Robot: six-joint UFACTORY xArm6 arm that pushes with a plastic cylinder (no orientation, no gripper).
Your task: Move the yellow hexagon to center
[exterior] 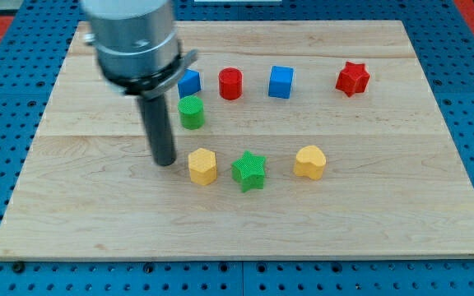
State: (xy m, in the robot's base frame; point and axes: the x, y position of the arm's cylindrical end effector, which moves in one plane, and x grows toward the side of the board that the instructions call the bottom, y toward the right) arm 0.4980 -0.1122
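The yellow hexagon [202,166] lies on the wooden board [369,214], a little left of the board's middle and just below it. My tip [164,161] stands on the board just to the hexagon's left, with a small gap between them. The rod rises toward the view's top into the grey arm housing [132,41]. A green star [248,170] lies right of the hexagon, close to it.
A yellow heart [309,162] lies right of the star. A green cylinder [191,112] stands above the hexagon. Along the view's top lie a blue block [189,82] partly hidden by the arm, a red cylinder [230,83], a blue cube [281,81] and a red star [352,78].
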